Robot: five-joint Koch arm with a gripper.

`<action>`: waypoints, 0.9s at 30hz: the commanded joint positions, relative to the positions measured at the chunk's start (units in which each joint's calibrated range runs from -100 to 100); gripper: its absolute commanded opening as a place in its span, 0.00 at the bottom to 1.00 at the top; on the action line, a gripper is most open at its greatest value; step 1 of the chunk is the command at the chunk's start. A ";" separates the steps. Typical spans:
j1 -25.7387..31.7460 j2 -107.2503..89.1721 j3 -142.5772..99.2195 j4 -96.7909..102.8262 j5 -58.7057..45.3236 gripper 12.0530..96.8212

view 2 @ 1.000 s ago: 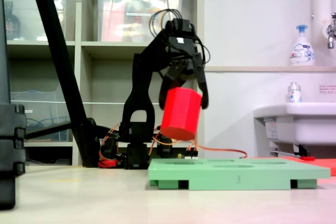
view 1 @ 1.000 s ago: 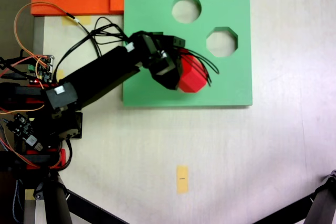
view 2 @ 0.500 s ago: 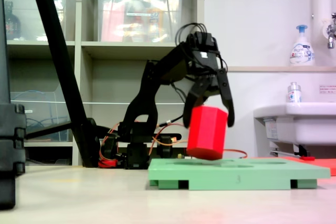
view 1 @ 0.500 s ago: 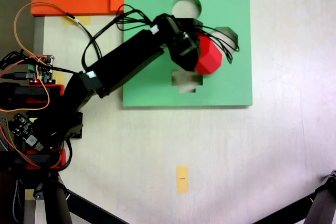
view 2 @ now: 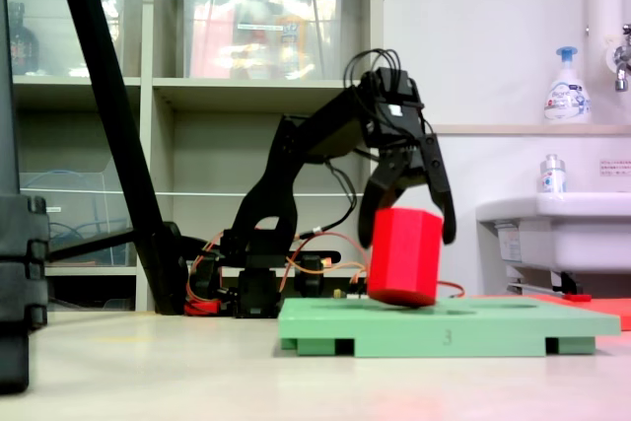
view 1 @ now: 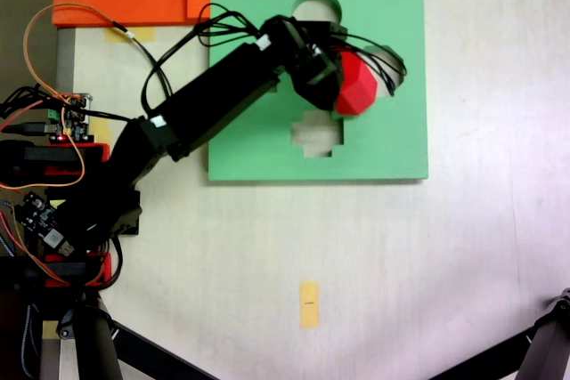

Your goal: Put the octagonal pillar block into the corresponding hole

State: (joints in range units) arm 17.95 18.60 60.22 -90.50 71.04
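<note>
Arm stretched low over the board (view 1: 249,144), gripper (view 2: 408,232) clamped on block (view 2: 403,256), tilted, just above hole (view 1: 392,58), table (view 1: 463,246) around.

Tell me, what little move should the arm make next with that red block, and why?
Probably nudge the red block a bit further toward the eight-sided hole before lowering. From above, the gripper holds the block beside the hole, covering only part of it; from the side, the block hangs tilted, just above the green board. Straightening it should help it drop in.
</note>
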 commanded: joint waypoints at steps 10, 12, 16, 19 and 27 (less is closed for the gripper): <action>-0.44 5.00 3.19 15.35 0.54 0.33; -0.49 5.70 4.29 16.02 0.49 0.33; -0.63 5.98 7.58 16.70 0.00 0.36; -0.88 6.12 9.28 17.37 -0.39 0.36; -1.66 7.79 9.28 22.18 -2.10 0.40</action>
State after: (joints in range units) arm 16.73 27.09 65.51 -73.86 69.67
